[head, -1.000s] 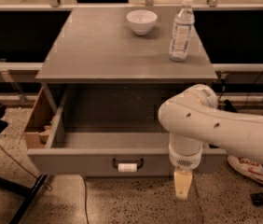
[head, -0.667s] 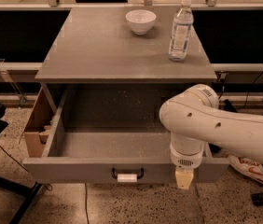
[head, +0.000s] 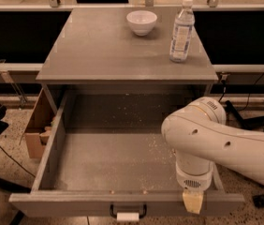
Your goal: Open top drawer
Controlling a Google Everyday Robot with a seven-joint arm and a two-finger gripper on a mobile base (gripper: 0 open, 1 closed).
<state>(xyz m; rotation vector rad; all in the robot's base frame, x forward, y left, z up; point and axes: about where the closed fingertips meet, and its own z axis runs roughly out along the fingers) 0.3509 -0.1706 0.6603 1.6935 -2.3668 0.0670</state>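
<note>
Top drawer (head: 66, 201) of a grey cabinet, pulled far out toward the camera, its whole interior exposed. The grey floor of the drawer is speckled with pale crumbs, densest near the middle and right. A black handle (head: 128, 212) sits at the centre of the front panel, with a white tag (head: 128, 216) hanging just below it at the bottom edge of the view.

The gripper (head: 193, 201) points downward at the drawer's front right, its tan tip overlapping the front panel well to the right of the handle. Whether it touches the panel, and whether it is spread or closed, cannot be told from this angle. The white arm (head: 230, 146) enters from the right and bends down over the drawer's right side.

On the cabinet top (head: 108, 50), at the back, stand a white bowl (head: 142, 22) and, to its right and apart from it, an upright clear water bottle (head: 181, 30). A cardboard box (head: 34, 128) rests against the cabinet's left side on the speckled floor (head: 5, 170).
</note>
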